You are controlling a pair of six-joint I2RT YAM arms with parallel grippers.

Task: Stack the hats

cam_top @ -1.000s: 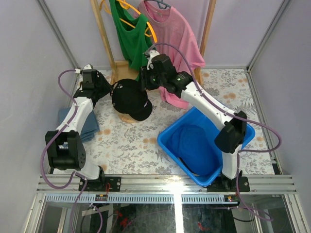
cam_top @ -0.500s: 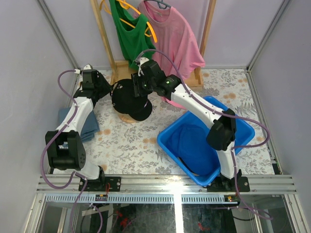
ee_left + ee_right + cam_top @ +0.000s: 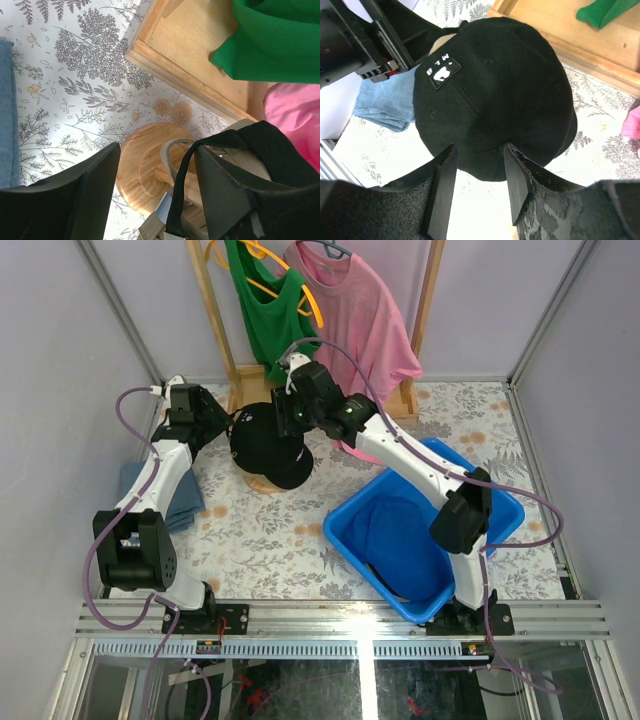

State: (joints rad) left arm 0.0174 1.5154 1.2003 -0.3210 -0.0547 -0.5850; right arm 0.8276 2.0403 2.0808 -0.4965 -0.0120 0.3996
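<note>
A black cap [image 3: 265, 440] with a white logo patch sits on the round wooden stand [image 3: 262, 483]; it fills the right wrist view [image 3: 495, 100]. A tan cap's strap [image 3: 170, 155] shows under its black back edge [image 3: 270, 145] above the stand [image 3: 142, 165]. My left gripper [image 3: 228, 425] is open at the cap's back, its jaws [image 3: 157, 150] either side of the straps. My right gripper [image 3: 285, 425] is open just above the cap's crown [image 3: 480, 147], touching nothing I can see. A royal blue cap [image 3: 395, 530] lies in the blue bin [image 3: 350, 502].
A wooden clothes rack [image 3: 240, 375] stands at the back with a green top [image 3: 265, 320] and a pink shirt [image 3: 360, 310]; its base [image 3: 200, 55] is close behind the stand. A folded grey-blue cloth [image 3: 180, 500] lies at the left.
My right arm has moved slightly left over the black cap. The left arm and the cap have barely moved.
</note>
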